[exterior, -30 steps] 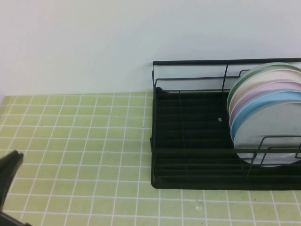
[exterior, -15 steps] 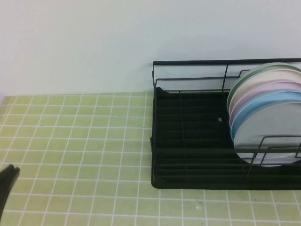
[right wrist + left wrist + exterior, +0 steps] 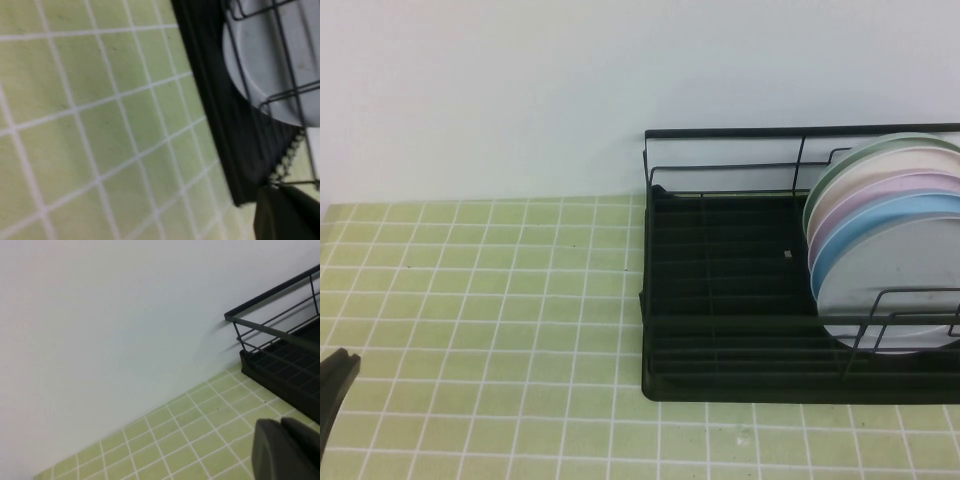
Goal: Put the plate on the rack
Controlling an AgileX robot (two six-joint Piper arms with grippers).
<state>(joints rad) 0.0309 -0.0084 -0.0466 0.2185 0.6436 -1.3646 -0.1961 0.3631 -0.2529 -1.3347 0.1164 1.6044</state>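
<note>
Several pastel plates stand upright at the right end of the black wire rack [image 3: 720,290]; the grey plate [image 3: 895,285] is the nearest of them. My left gripper [image 3: 338,368] shows only as a dark tip at the table's near left edge, far from the rack. In the left wrist view the left gripper [image 3: 281,426] is shut and empty above the tiles, with the rack's corner [image 3: 280,365] beyond it. My right gripper [image 3: 277,194] is shut with nothing in it, close to the rack's outer edge [image 3: 220,125] beside the grey plate [image 3: 270,55]. It is outside the high view.
The green tiled tabletop [image 3: 490,290] stretches left of the rack. A white wall [image 3: 480,90] runs along the back. The rack's left half [image 3: 710,250] holds no plates.
The left gripper's tip has drawn back toward the near left edge of the table. The rack and plates have not moved.
</note>
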